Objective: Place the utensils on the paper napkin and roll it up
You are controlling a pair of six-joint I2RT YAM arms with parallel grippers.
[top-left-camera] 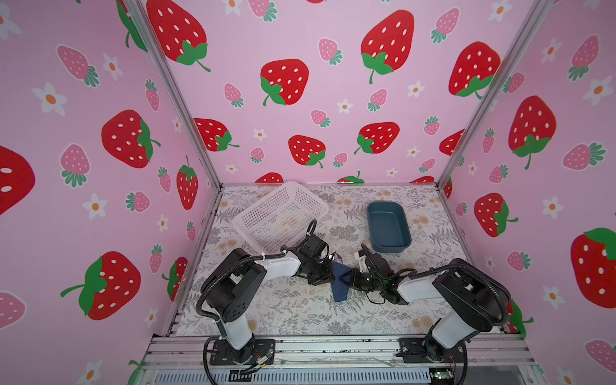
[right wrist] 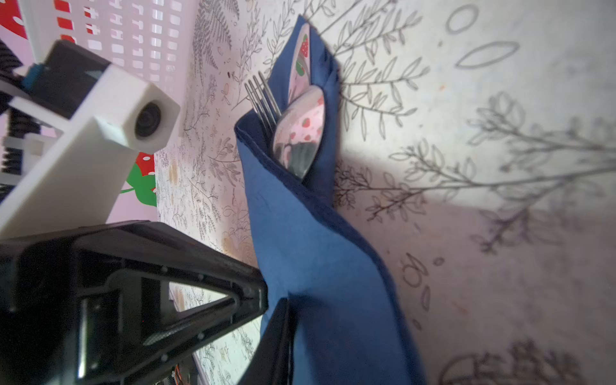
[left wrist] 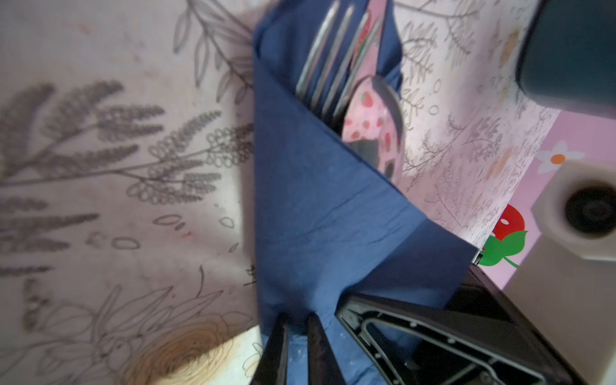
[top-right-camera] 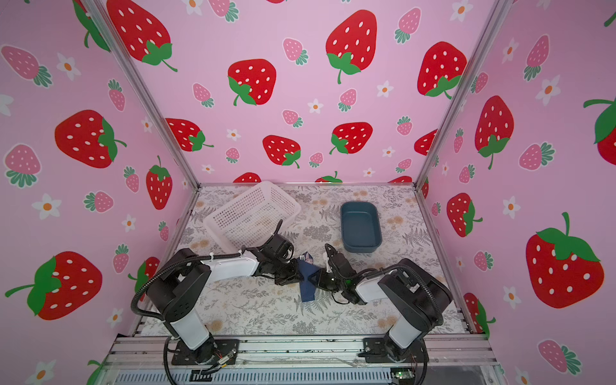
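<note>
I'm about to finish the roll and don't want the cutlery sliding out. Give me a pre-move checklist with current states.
1. Utensils wrapped: ok; the heads of the fork, spoon and knife poke from the paper napkin.
2. Roll closed: not ok; a loose flap lies open beside the right gripper.
3. Grip of left gripper on napkin: ok, pinching it.
4. Right gripper holding anything: yes, the napkin.
5. Teal tray clear of bundle: ok, sits apart.
</note>
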